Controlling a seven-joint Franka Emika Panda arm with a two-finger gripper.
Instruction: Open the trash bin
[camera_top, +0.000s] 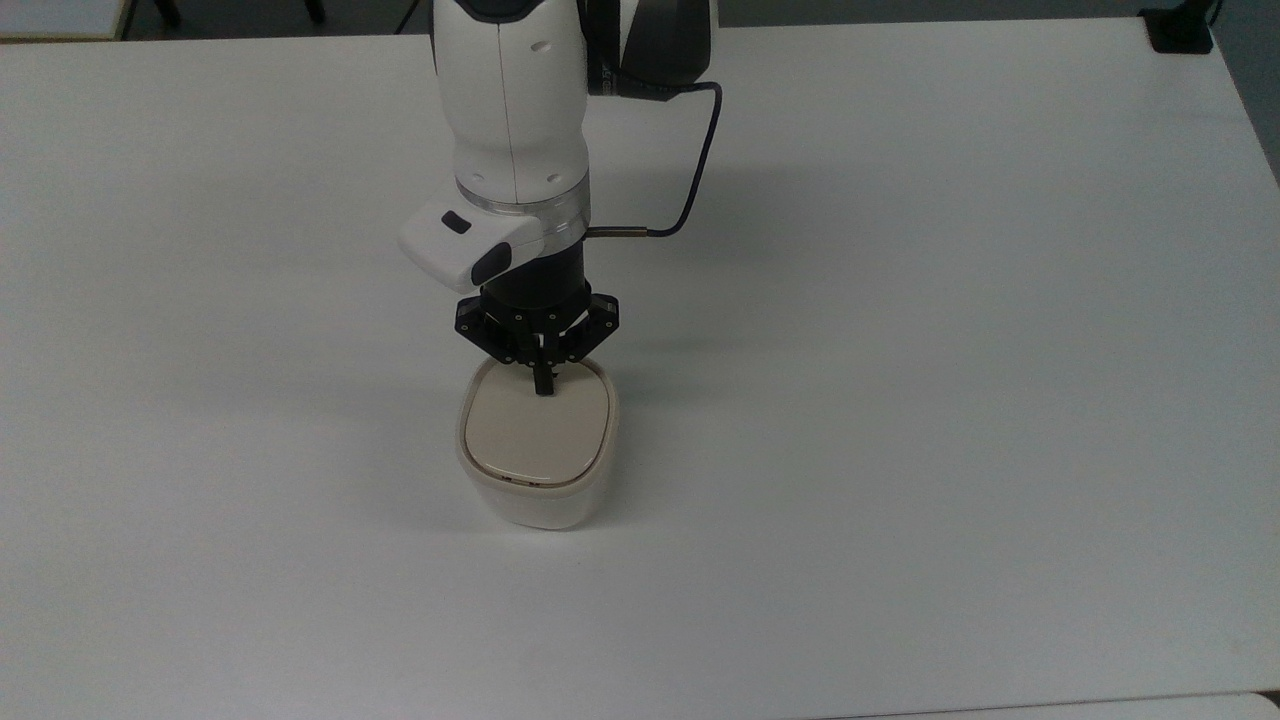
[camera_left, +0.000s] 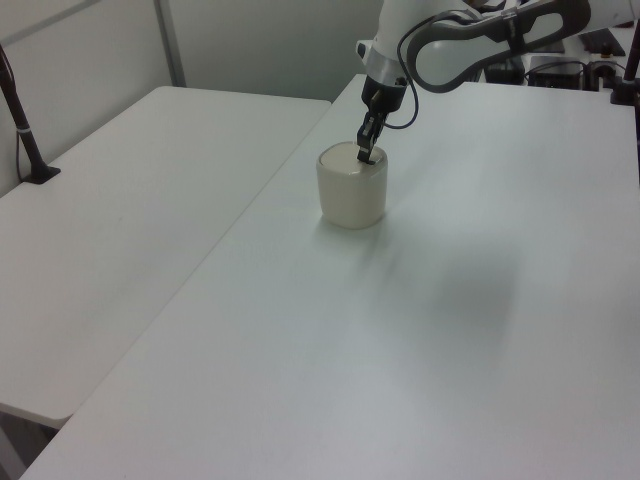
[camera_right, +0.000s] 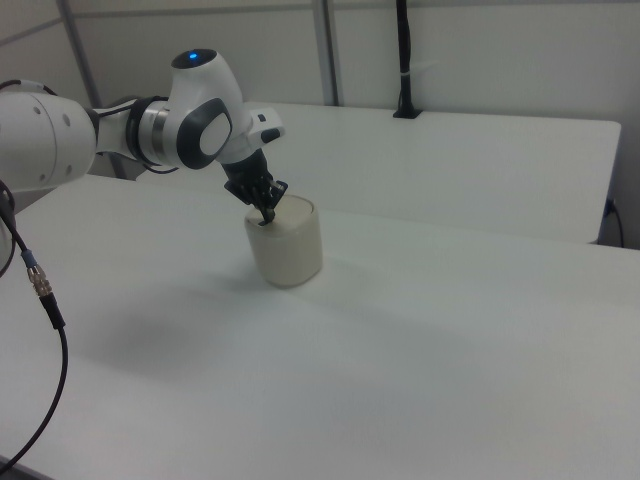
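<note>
The trash bin (camera_top: 540, 490) is a cream-white rounded-square tub with a beige lid (camera_top: 535, 435) lying flat and closed on top. It stands on the white table (camera_top: 900, 350) near the middle of the top view. My gripper (camera_top: 544, 388) points down at a slant with its black fingers shut together, the tips touching the lid's far edge. In the left view the gripper (camera_left: 366, 156) meets the bin (camera_left: 351, 190) at its right rim. The right view has the gripper (camera_right: 267, 215) at the left rim of the bin (camera_right: 286, 243). The fingertips hide the lid's button.
A black cable (camera_top: 700, 170) loops from the wrist on the top view's right. A second white table (camera_left: 120, 220) stands beside mine on the left view's left, with a black post (camera_left: 25, 130) clamped to it. Another loose cable (camera_right: 40, 300) hangs at the right view's left edge.
</note>
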